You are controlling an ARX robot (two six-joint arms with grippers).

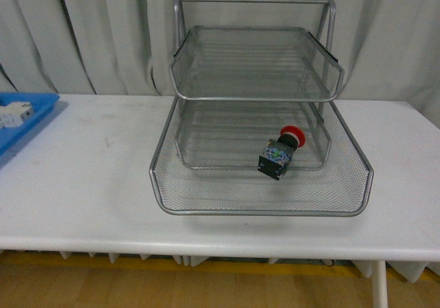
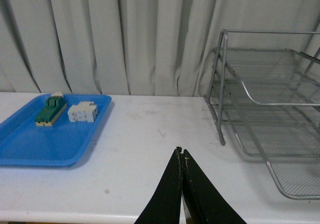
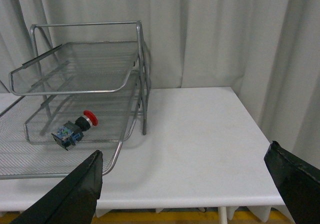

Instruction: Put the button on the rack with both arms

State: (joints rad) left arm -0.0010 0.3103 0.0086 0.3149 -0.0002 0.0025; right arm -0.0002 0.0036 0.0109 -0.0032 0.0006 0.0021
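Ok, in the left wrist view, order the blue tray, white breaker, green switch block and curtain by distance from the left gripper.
1. Blue tray, its near edge, left of the left gripper.
2. White breaker, on the tray's rack side.
3. Green switch block, beside it, further outward.
4. Curtain, behind the table.

The front view looks square-on and slightly down at the rack (image 1: 261, 212) from the near edge of the counter (image 1: 82, 184), while the wrist views sit low at either side, the left also taking in the blue tray (image 2: 30, 151), both sharing the rack.
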